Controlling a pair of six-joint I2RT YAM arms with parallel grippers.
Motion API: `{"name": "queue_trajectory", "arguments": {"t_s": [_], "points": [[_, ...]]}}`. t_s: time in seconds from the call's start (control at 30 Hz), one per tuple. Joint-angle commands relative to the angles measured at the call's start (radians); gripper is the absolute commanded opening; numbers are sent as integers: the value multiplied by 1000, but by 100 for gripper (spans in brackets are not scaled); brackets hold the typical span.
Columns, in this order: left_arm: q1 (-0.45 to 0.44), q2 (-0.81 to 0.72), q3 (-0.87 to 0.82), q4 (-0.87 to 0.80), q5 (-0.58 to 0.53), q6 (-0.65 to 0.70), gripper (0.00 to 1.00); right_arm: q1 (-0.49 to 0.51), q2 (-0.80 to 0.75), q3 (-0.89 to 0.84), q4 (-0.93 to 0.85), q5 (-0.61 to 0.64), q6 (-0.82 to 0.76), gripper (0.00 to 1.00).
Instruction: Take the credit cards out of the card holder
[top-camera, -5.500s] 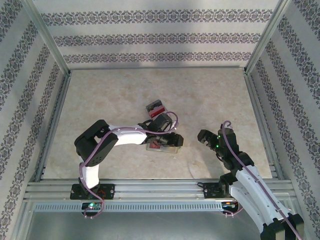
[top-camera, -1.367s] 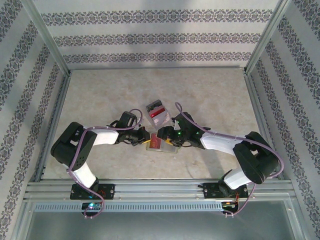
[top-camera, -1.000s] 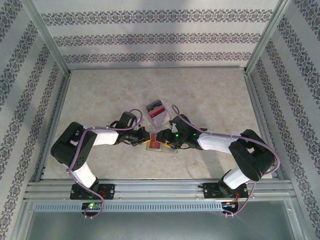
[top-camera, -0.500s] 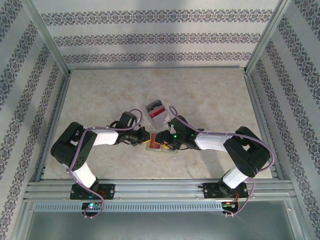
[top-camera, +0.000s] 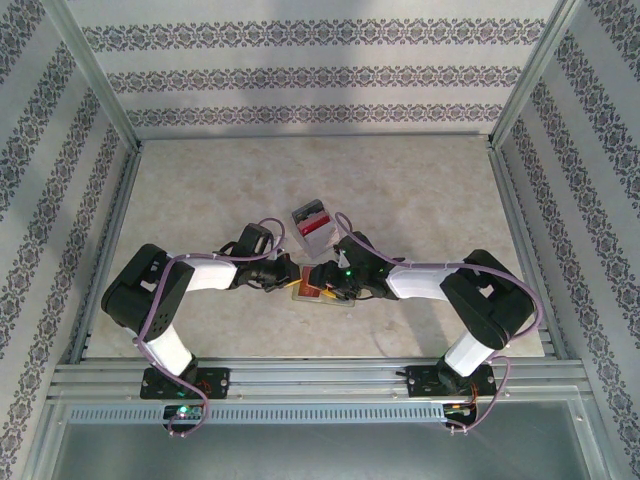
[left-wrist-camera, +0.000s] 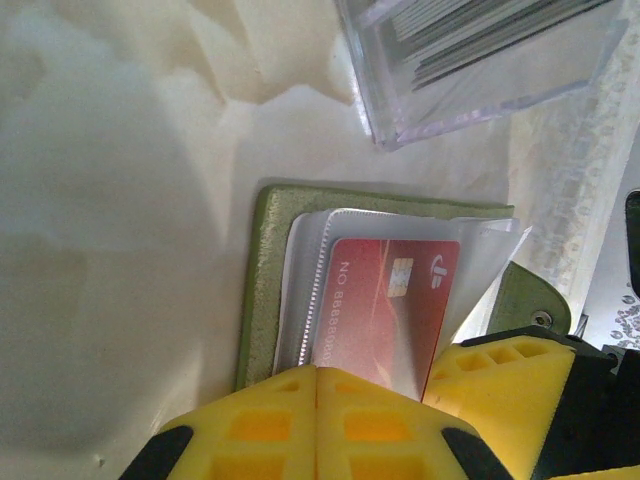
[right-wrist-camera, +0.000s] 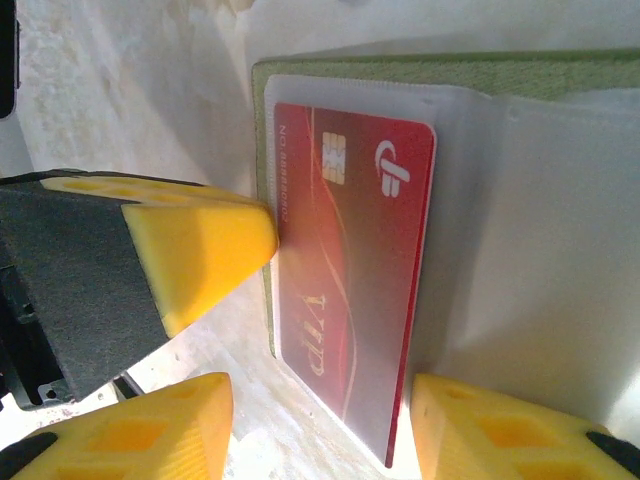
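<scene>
Clear card box (left-wrist-camera: 480, 70) near card holder (left-wrist-camera: 300, 290)

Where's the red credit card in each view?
Top external: red chip credit card, picture centre, slightly low.
Left wrist: card lower centre, just above the shut left pincer.
Right wrist: card centre, between the open right pincer fingers.
Shared landmark: olive-green folding card holder underneath it.

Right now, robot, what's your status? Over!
Left fingers shut, tips against the card holder. Right fingers open, straddling the red card, not yet out. Clear box nearby, not blocking.
</scene>
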Motion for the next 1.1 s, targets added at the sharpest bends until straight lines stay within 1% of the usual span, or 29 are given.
{"name": "queue_trajectory", "arguments": {"t_s": [0.0,0.57,1.07], "points": [[-10,15,-15,6,-20,15,8,12,15,14,38,-9,13,49],[-11,13,-2,-14,-23,20,8,11,-38,8,33,-13,16,49],[-11,16,2,-17,-24,23,8,6,7,-37,166,-16,86,49]]}}
